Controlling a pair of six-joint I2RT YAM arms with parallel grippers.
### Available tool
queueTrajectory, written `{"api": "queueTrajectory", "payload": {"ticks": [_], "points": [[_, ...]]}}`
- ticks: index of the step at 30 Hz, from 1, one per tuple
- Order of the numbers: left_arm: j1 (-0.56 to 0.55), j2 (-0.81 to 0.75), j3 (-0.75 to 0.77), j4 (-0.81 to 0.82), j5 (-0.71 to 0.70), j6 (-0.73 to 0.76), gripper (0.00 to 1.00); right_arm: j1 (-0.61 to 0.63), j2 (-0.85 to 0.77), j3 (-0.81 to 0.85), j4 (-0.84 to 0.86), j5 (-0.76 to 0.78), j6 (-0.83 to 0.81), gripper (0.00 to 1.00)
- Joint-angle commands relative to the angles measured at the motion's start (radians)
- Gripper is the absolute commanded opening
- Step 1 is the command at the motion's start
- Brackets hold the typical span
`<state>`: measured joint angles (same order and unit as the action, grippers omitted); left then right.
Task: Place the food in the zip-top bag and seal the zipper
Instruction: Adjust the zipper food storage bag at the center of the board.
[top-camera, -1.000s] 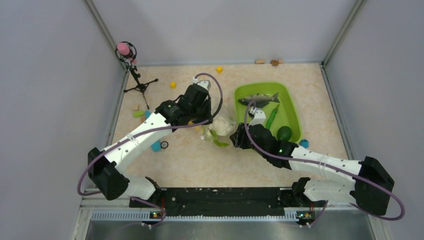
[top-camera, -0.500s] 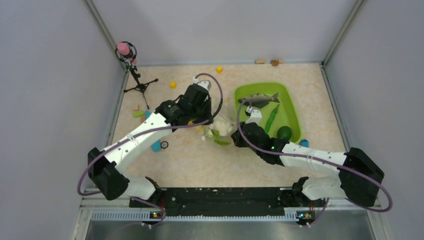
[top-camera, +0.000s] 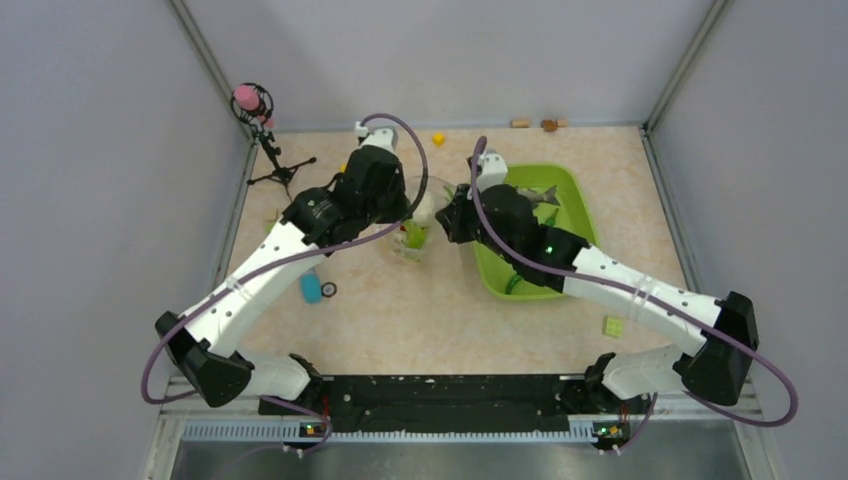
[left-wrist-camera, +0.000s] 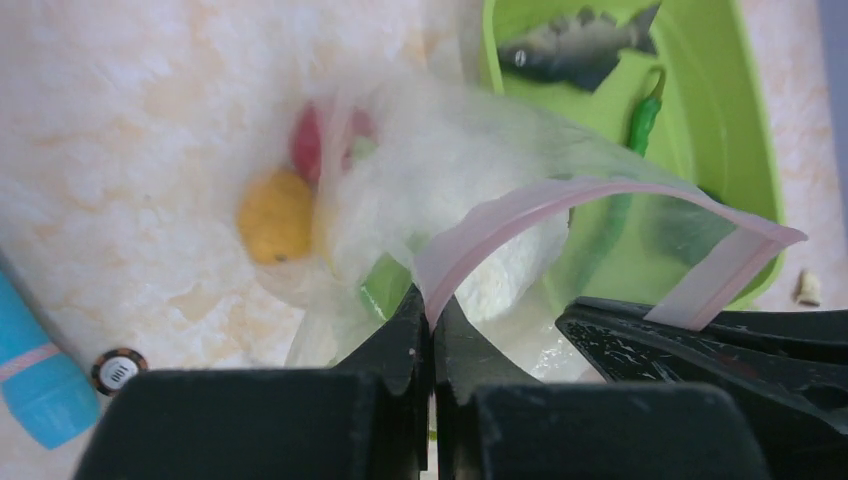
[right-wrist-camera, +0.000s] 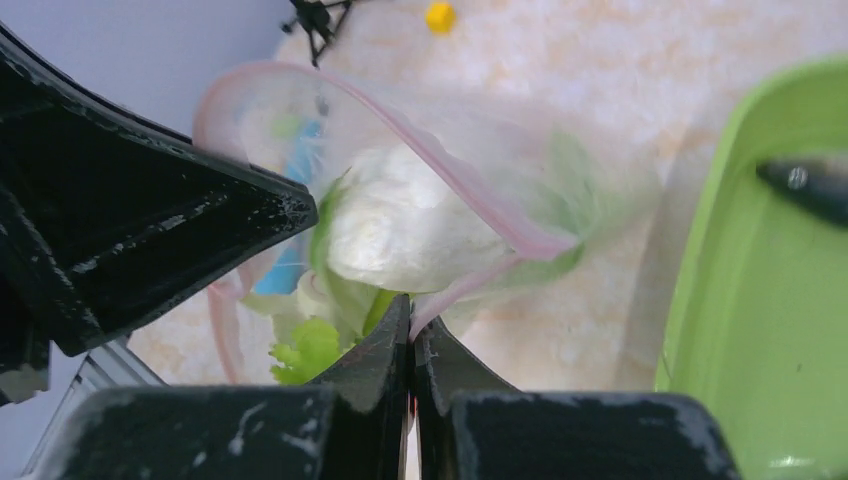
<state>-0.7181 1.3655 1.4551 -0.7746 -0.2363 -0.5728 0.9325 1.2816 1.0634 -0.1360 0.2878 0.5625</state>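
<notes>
Sealing step, by look of it. Zip-top bag (top-camera: 413, 232) held at upper centre of top view, just left of green tray (top-camera: 583, 215) — food (cauliflower (right-wrist-camera: 400, 225), yellow piece (left-wrist-camera: 275, 215)) inside. Left gripper (left-wrist-camera: 430, 310) and right gripper (right-wrist-camera: 412, 335) each pressed together, pinching zipper (left-wrist-camera: 560, 195). Mouth gapes — next: draw ends apart, flatten strip, press along it.

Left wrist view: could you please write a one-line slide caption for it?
Left gripper pinches the pink zipper of the bag, cauliflower inside, green tray beyond.
</notes>
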Motion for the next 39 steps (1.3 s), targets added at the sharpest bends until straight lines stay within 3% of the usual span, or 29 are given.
{"api": "queueTrajectory", "payload": {"ticks": [1,13,19,26,29,31,35,39], "points": [[0.004,-0.097,0.131,-0.014,-0.137,0.057,0.00,-0.007,0.025,0.238,-0.083,-0.020,-0.168,0.00],[0.012,-0.182,0.223,-0.027,-0.366,0.173,0.00,-0.048,0.183,0.493,-0.118,-0.279,-0.280,0.00],[0.058,-0.183,0.168,-0.038,-0.368,0.153,0.00,-0.121,0.295,0.518,-0.099,-0.360,-0.234,0.00],[0.059,-0.257,-0.193,0.246,-0.081,0.177,0.00,-0.194,0.340,0.297,-0.044,-0.348,-0.165,0.00],[0.056,-0.232,-0.267,0.308,-0.040,0.161,0.00,-0.222,0.334,0.219,-0.064,-0.322,-0.143,0.03],[0.057,-0.209,-0.294,0.341,-0.010,0.150,0.00,-0.229,0.318,0.187,-0.085,-0.316,-0.144,0.12],[0.056,-0.176,-0.299,0.399,0.074,0.134,0.00,-0.231,0.236,0.156,-0.122,-0.293,-0.161,0.47],[0.057,-0.170,-0.322,0.422,0.060,0.116,0.00,-0.240,0.123,0.129,-0.184,-0.248,-0.178,0.85]]}}
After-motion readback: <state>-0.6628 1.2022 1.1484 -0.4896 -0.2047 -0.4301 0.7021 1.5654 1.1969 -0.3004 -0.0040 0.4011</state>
